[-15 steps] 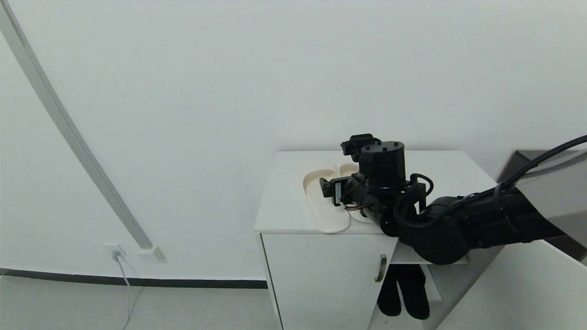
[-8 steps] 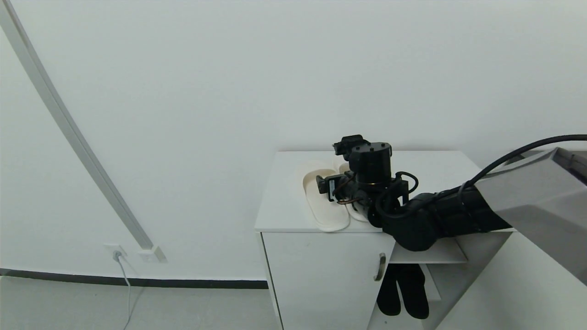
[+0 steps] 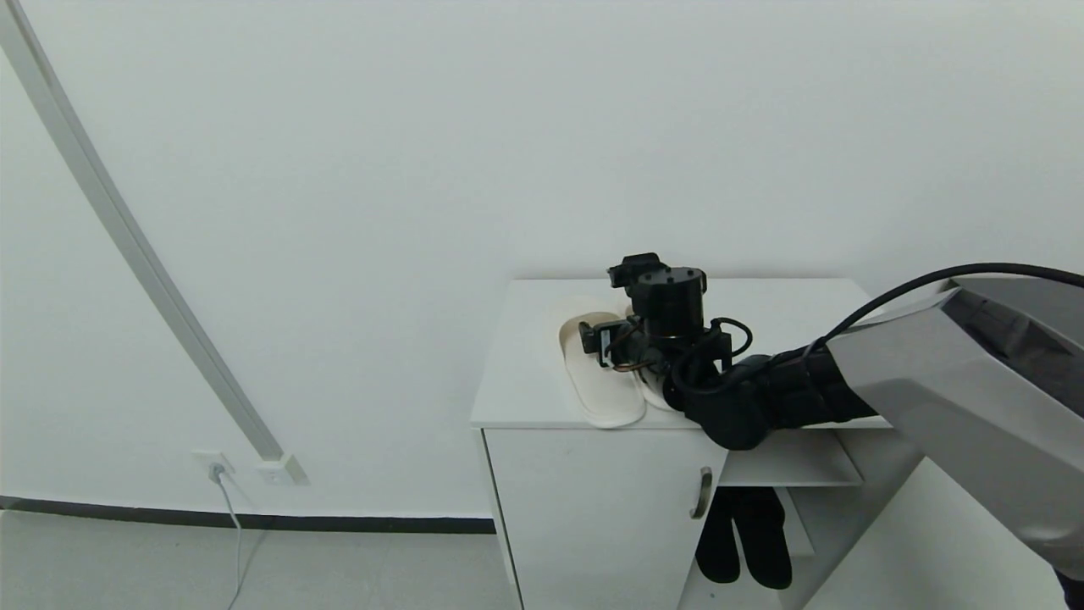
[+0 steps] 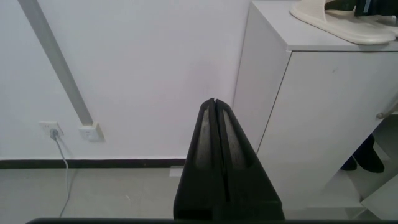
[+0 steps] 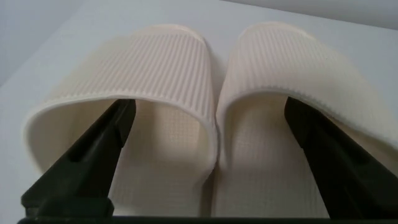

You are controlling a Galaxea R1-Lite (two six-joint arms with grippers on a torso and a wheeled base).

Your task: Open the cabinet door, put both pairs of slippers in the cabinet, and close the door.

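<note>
a white cabinet (image 3: 525, 398) stands against a bare white wall (image 3: 423, 169), on a grey floor (image 3: 127, 559) edged with a black skirting (image 3: 339, 523). one pale conduit (image 3: 127, 237) slants down the wall to a small box (image 3: 281, 468). beside the box is one socket (image 3: 212, 464) with one cable (image 3: 233, 525) plugged in.

there are two cream slippers (image 3: 601, 385), one pair. they lie side by side and touching on the cabinet top, toward its left side, heels at the front edge. there are also two black slippers (image 3: 745, 538), the other pair. they sit inside the cabinet's open right half, below one shelf (image 3: 796, 462). the left door (image 3: 593, 517) is shut and carries one handle (image 3: 701, 493). the right door (image 3: 931, 542) is swung open.

the right claw (image 5: 209, 109) is over the cabinet top at the cream pair, spread wide. one finger (image 5: 81, 168) is at the mouth of each slipper, with the two touching inner edges between them, and it grips nothing. the left claw (image 4: 214, 109) hangs low, off to the left of the cabinet. its fingers are pressed together and it is empty.
</note>
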